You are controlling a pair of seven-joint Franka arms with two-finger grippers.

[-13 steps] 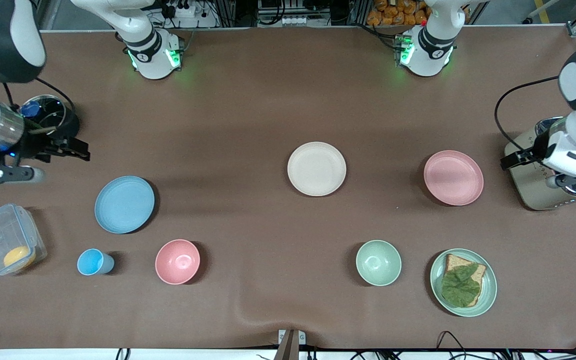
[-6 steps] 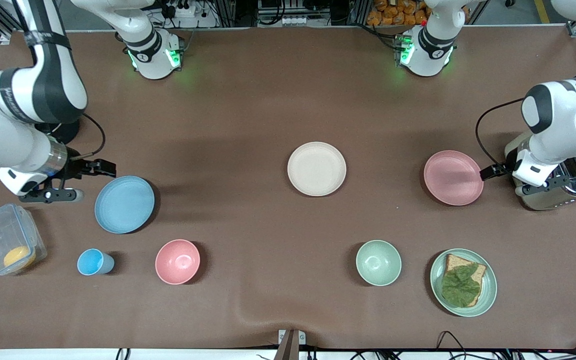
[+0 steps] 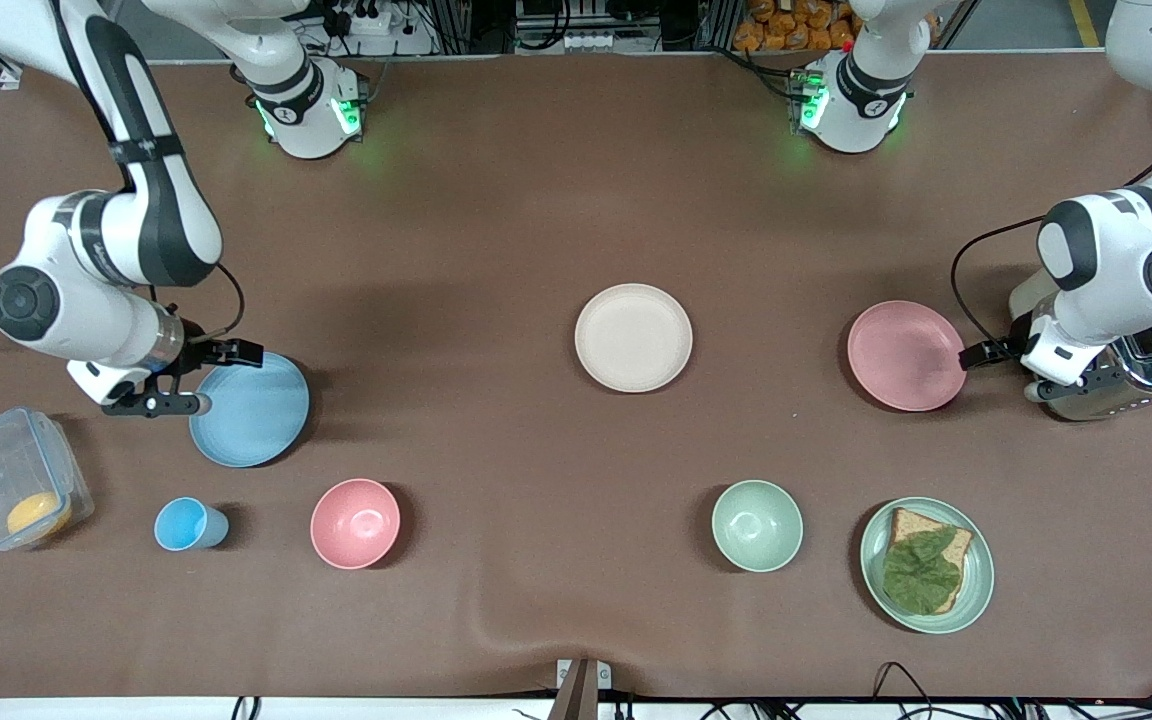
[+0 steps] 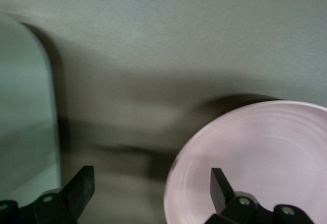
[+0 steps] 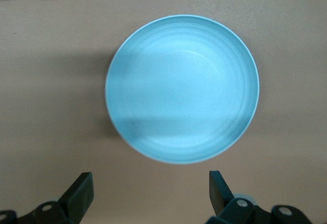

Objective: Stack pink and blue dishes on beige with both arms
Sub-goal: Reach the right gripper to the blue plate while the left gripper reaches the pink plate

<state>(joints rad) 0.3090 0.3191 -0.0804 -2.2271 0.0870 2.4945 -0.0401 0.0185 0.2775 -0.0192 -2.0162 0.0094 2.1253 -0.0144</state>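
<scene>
The blue plate (image 3: pixel 249 409) lies flat toward the right arm's end of the table. My right gripper (image 3: pixel 221 378) hangs open at its rim. In the right wrist view the blue plate (image 5: pixel 181 88) lies just ahead of the open right gripper (image 5: pixel 150 188), apart from both fingers. The pink plate (image 3: pixel 906 355) lies toward the left arm's end, with my open left gripper (image 3: pixel 1001 372) at its edge. The left wrist view shows the left gripper (image 4: pixel 153 183) open, one finger over the rim of the pink plate (image 4: pixel 260 162). The beige plate (image 3: pixel 633 337) sits bare mid-table.
A toaster (image 3: pixel 1126 375) stands right by the left gripper. Nearer the front camera are a small pink bowl (image 3: pixel 355 523), a blue cup (image 3: pixel 186 524), a green bowl (image 3: pixel 757 525), a green plate (image 3: pixel 979 585) with bread and lettuce, and a clear box (image 3: pixel 16 490).
Both arms have come down and in: the right gripper moved from beside the table's end to the blue plate's rim, the left gripper from over the toaster to the pink plate's edge.
</scene>
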